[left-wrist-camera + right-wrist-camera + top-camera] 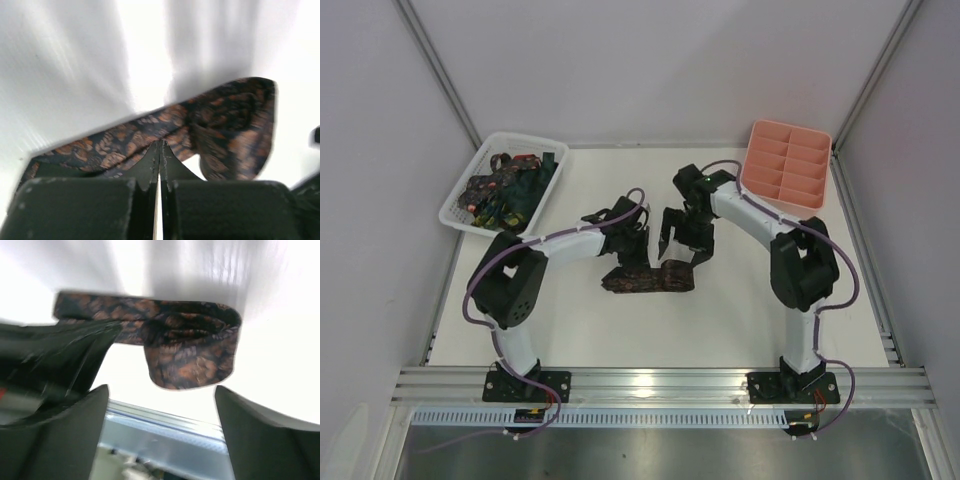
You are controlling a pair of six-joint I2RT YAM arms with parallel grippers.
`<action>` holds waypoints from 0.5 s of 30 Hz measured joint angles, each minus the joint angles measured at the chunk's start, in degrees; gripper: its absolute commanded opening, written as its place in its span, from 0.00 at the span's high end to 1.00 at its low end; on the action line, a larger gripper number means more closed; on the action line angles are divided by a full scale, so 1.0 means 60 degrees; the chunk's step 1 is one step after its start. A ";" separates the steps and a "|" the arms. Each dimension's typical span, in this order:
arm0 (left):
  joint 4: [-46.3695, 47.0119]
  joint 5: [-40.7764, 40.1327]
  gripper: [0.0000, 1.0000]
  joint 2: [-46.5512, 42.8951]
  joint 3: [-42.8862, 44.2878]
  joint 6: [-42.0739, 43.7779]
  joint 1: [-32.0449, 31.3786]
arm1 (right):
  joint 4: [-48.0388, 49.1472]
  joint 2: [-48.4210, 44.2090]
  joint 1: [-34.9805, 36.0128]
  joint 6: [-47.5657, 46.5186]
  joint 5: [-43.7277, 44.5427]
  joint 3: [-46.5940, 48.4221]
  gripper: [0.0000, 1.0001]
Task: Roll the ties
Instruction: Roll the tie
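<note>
The brown tie (648,279) lies in the middle of the counter (740,300), its right end folded into a loop. The left hand (160,146) is closed, with its tips against the tie. The right hand (682,250) hangs open above the loop. More ties (505,190) sit in the basket (480,227) at far left.

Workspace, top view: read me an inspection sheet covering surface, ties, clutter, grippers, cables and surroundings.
Surface: white table, no spills or marks seen.
Job's things: brown tie lies mid-table, folded over itself at one end; more ties are heaped in the basket.
Clutter: white basket at the far left corner; pink tray at the far right corner, its compartments empty.
Grippers: left gripper shut, tips at the brown tie's edge; right gripper open, holding nothing, just short of the folded end.
Cables: purple cables run along both arms, off the tie.
Surroundings: plain white walls; metal rail at the near edge.
</note>
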 measured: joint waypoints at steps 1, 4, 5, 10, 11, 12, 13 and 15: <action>-0.0007 0.0051 0.99 -0.0087 0.0000 0.0004 0.0015 | 0.0004 -0.0215 -0.0044 -0.0211 0.0029 0.0018 0.00; 0.0004 0.0379 1.00 -0.0277 0.0000 -0.0007 0.0022 | 0.0419 -0.1104 -0.0211 -0.1348 0.0084 -0.0051 0.00; 0.0004 0.0499 1.00 -0.0302 0.0000 -0.0015 0.0025 | 0.0954 -0.1541 -0.0266 -0.1843 0.0117 -0.0342 0.00; -0.0025 0.0845 1.00 -0.0328 0.0000 -0.0033 0.0029 | 0.4779 -0.5417 -0.0047 -0.4561 0.0386 -0.4251 0.00; -0.0055 0.0867 0.99 -0.0339 0.0000 -0.0029 0.0029 | 0.5592 -0.6342 0.0073 -0.5155 0.0390 -0.5231 0.00; -0.0084 0.0878 0.99 -0.0368 0.0000 -0.0029 0.0029 | 0.6328 -0.7093 0.0171 -0.5727 0.0321 -0.6014 0.00; -0.0120 0.0889 1.00 -0.0397 0.0000 -0.0025 0.0029 | 0.6779 -0.7486 0.0215 -0.6258 0.0186 -0.6455 0.00; -0.0157 0.0936 1.00 -0.0448 0.0000 -0.0025 0.0033 | 0.7322 -0.7544 0.0007 -0.7216 -0.0342 -0.6550 0.00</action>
